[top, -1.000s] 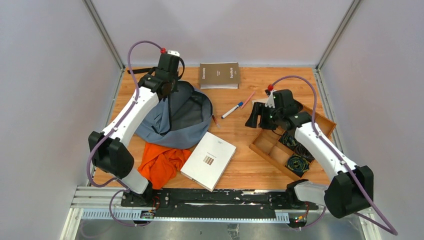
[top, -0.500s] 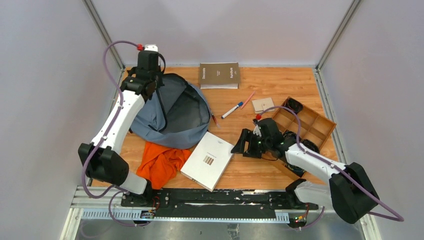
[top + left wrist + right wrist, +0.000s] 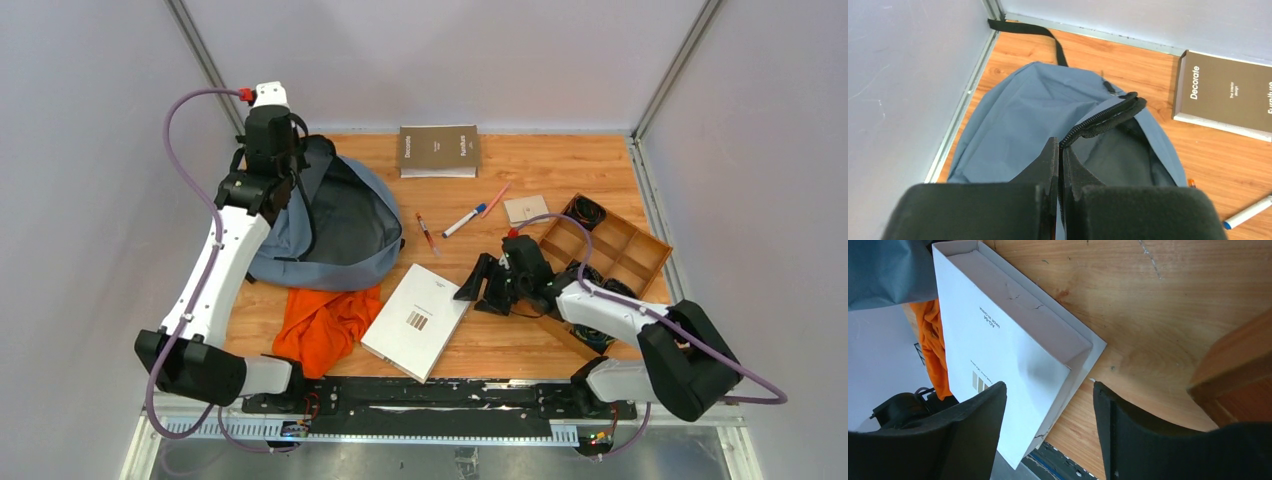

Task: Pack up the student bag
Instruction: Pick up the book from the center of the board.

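tabletop: wood, fills mid-frame. bag sits upper left, mouth gaping toward centre. left end effector is pinched tight on the bag's zipper edge, raised toward the upper left; looks like it's holding the mouth open for loading. white book lies lower centre, just below the bag. right end effector is spread wide and empty, hovering at the book's right edge, likely lining up a pick. orange cloth lower left, touching bag and book. tray at right. marker and red pen centre, not yet packed.
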